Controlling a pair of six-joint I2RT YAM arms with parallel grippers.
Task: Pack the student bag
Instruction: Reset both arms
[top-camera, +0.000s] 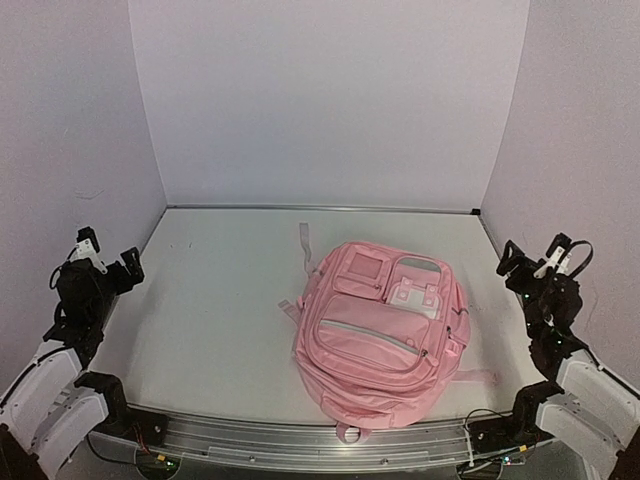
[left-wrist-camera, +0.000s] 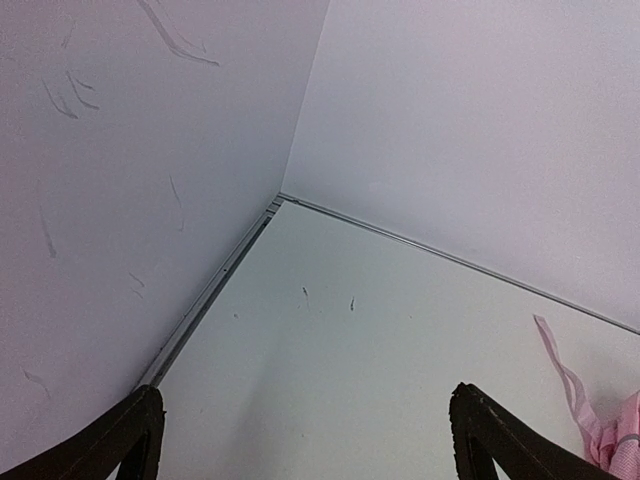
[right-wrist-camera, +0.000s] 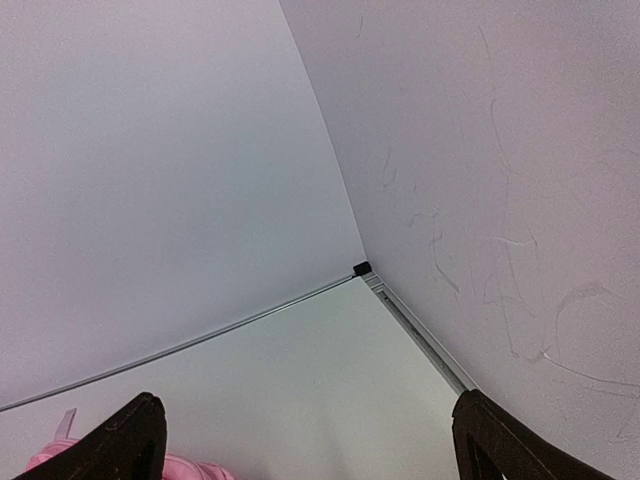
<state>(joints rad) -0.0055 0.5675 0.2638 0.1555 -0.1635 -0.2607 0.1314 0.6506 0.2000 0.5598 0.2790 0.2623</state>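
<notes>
Both spread wide and empty, my left gripper (top-camera: 108, 252) and right gripper (top-camera: 538, 255) sit at the frame's lower sides, the bag (top-camera: 385, 330) flat at lower centre-right on the table (top-camera: 220, 310), so I fear snagging its loose strap (top-camera: 305, 245) rather than a zipper.

The student bag (top-camera: 385, 335) is soft pink all over, with grey-white reflective patches (top-camera: 418, 292) near its top and a paler pink strap (top-camera: 305, 245). The worktop (top-camera: 210, 320) is plain off-white. The walls (left-wrist-camera: 100, 200) are pale lilac-white with faint grey scuffs. The left tool (top-camera: 110, 252) and right tool (top-camera: 540, 252) are black with white parts. The front rail (top-camera: 300, 437) is silver.
</notes>
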